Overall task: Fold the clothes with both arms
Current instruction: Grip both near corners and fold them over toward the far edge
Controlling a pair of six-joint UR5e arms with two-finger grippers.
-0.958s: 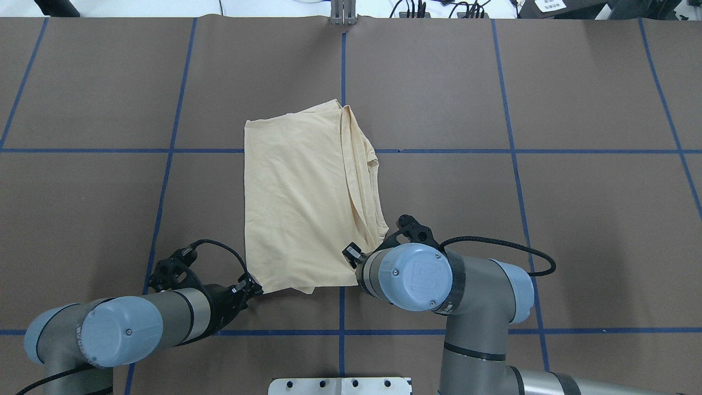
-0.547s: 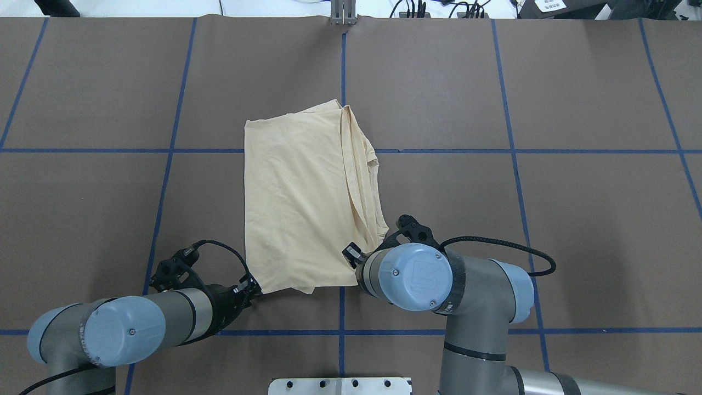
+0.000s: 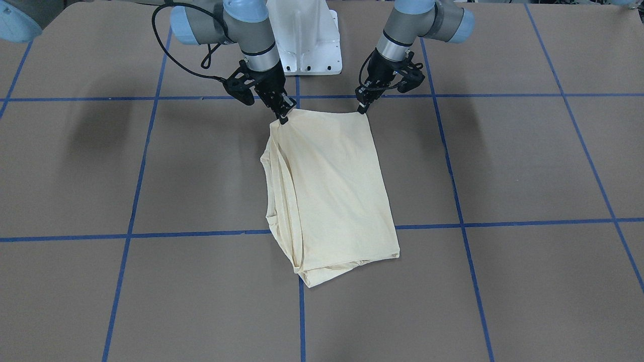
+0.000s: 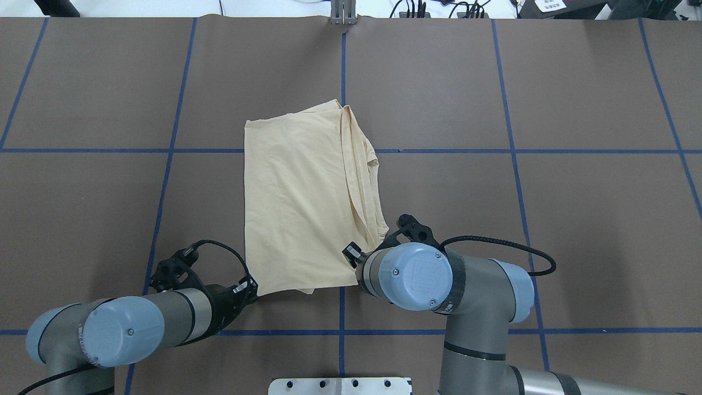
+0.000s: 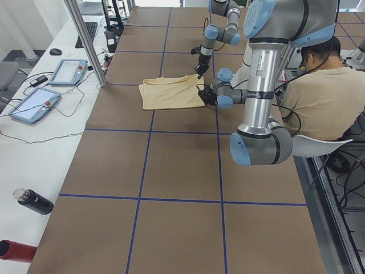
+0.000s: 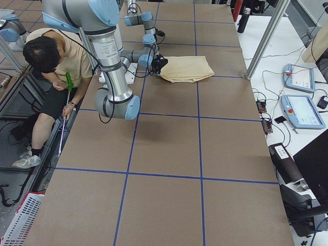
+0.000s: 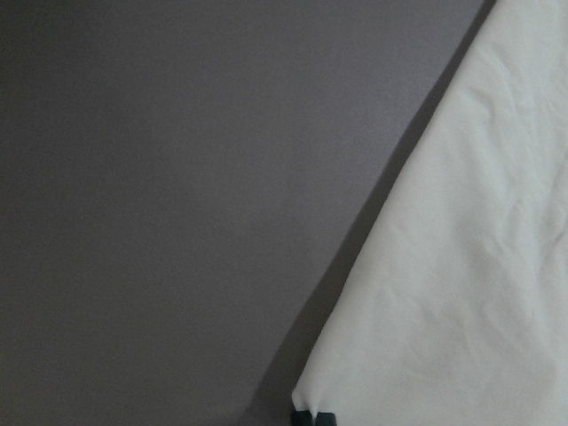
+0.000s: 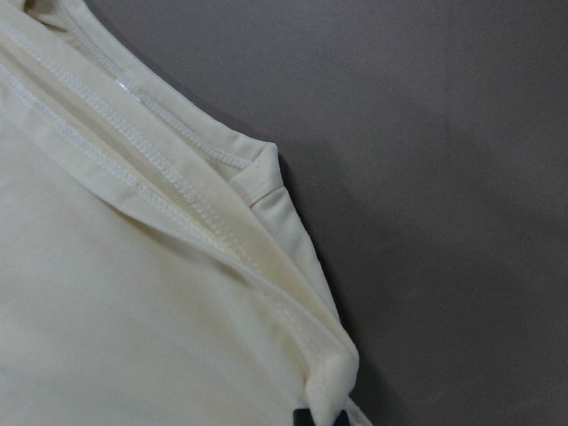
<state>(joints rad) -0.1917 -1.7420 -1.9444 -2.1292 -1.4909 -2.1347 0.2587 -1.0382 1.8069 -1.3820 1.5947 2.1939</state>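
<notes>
The pale cream-yellow shirt (image 4: 301,208) lies folded into a rough rectangle at the table's middle, plain side up, with stacked hems along its right edge (image 8: 133,293). My left gripper (image 4: 251,288) sits low at the shirt's near-left corner and is shut on the very tip of the cloth (image 7: 461,266). My right gripper (image 3: 283,118) is at the near-right corner, shut on a bunched bit of hem. From across the table the left gripper (image 3: 361,107) and the right one both pinch the edge of the shirt (image 3: 327,191) closest to the robot. No print shows.
The brown table cover carries a blue tape grid. The white pedestal base (image 3: 304,40) stands just behind the grippers. A seated person (image 5: 316,85) is beside the robot. Touch panels (image 5: 34,105) and bottles (image 5: 34,201) lie on the white side bench.
My left gripper has closed on the near-left corner. The right arm and the rest of the shirt look unmoved.
</notes>
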